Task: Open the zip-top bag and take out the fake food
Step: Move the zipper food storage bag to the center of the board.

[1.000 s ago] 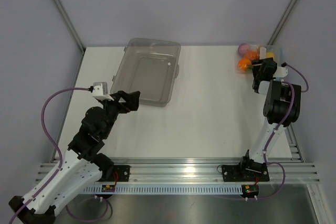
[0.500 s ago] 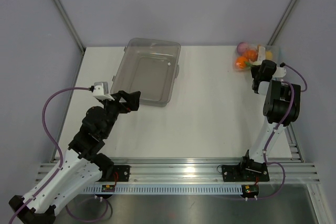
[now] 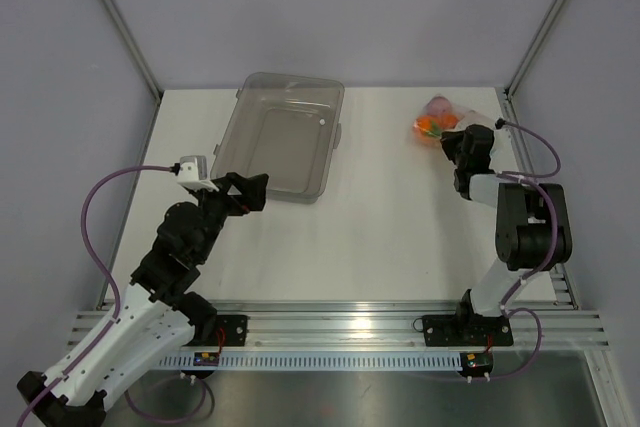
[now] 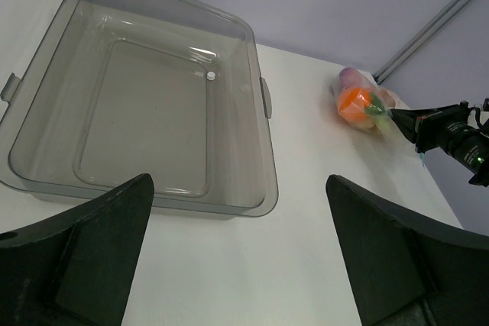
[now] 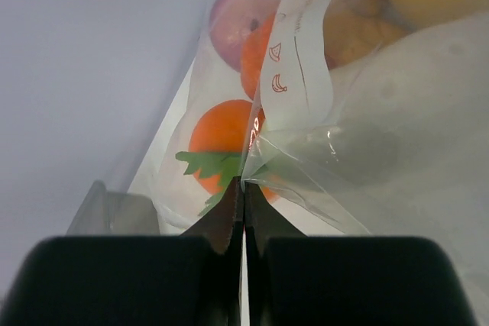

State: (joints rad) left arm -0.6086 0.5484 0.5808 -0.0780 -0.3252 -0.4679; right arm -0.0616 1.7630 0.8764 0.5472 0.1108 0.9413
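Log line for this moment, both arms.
right gripper: shut on bag | food: inside bag | left gripper: open, by tray

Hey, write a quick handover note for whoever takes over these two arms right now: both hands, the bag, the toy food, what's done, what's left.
Right hand: shut, pinching a fold of the bag at the far right of the table.
Left hand: open, holding nothing, at the near edge of the tray.
Toy food: every piece in view is inside the bag; none lies in the tray.
Done: one hand has the bag.
Left: probably grip it with the left hand too, pull the zip apart, take the food out. The zip's state cannot be made out.
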